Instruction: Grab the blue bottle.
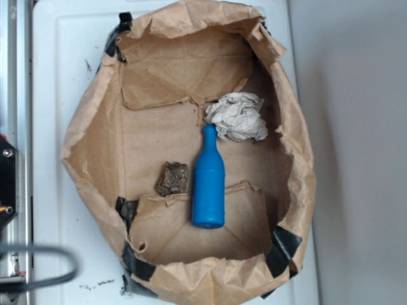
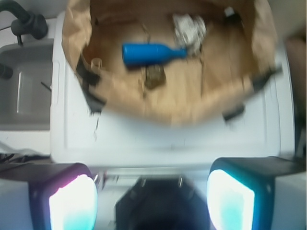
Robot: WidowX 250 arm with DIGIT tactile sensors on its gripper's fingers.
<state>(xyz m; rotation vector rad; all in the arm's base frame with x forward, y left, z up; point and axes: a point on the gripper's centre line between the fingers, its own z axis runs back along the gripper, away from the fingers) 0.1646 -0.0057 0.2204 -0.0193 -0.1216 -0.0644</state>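
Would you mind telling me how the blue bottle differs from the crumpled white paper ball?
The blue bottle is smooth and bright blue; the paper ball is wrinkled and white. The bottle is long and narrow-necked, the ball shorter and lumpy. Both lie inside the brown paper bag, with the bottle's neck pointing toward the ball.
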